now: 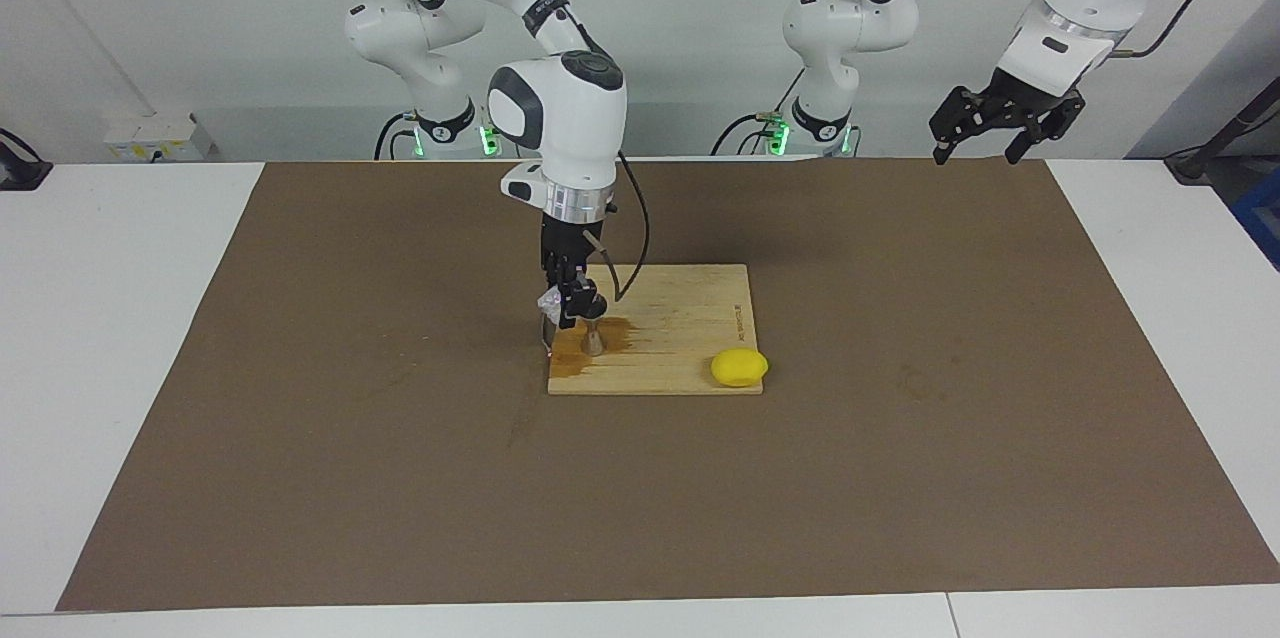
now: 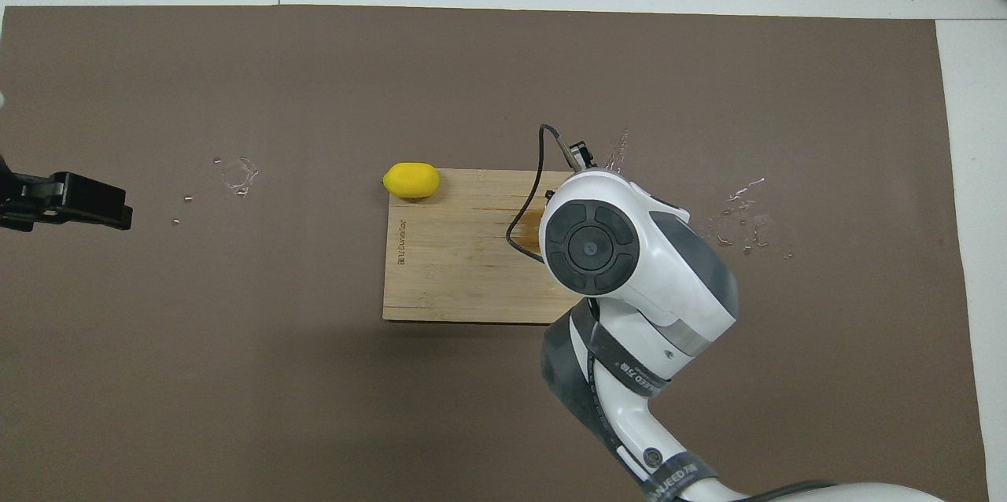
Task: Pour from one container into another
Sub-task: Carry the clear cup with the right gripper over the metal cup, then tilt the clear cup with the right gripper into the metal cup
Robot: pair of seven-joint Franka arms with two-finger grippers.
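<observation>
My right gripper reaches down at a slant over the wooden cutting board, at the corner toward the right arm's end. It is shut on the small clear cup, which it holds tilted just above and beside the steel hourglass jigger. The jigger stands upright on the board in a dark wet patch. In the overhead view the right arm's wrist hides the cup, the jigger and the gripper. My left gripper hangs open and empty, high over the edge of the mat at the left arm's end, where the arm waits; it also shows in the overhead view.
A yellow lemon lies at the board's corner farthest from the robots, toward the left arm's end. Water drops lie on the brown mat toward both ends. The board sits mid-mat.
</observation>
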